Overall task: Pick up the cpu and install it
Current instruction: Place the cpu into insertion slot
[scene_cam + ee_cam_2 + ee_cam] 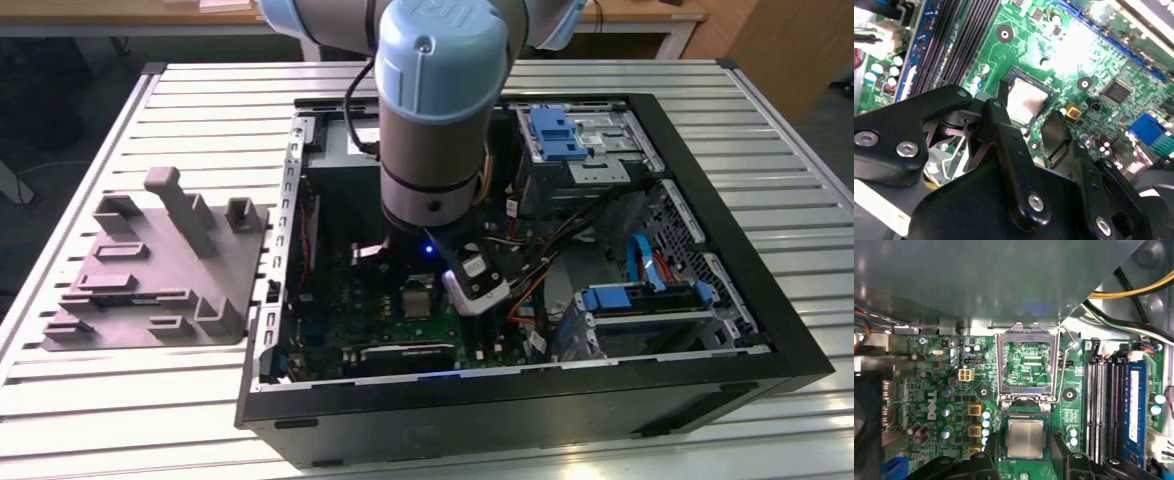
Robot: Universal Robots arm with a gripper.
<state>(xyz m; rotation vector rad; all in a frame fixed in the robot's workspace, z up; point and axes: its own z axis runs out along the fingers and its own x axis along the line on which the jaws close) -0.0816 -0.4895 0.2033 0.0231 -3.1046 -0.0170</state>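
The cpu (1026, 437) sits in its socket (1026, 416), gripper (1029, 104) partly open astride it, the latch frame (1002, 365) not yet closed.

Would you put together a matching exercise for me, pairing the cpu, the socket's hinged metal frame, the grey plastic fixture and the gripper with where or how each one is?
Things:
1. cpu
2. hinged metal frame
3. grey plastic fixture
4. gripper

Places or states:
A. On the slatted table, at the exterior view's left of the computer case
B. Open, straddling the cpu
C. Lying in the motherboard socket
D. Swung open, clear of the cpu

Pairs: 1-C, 2-D, 3-A, 4-B.
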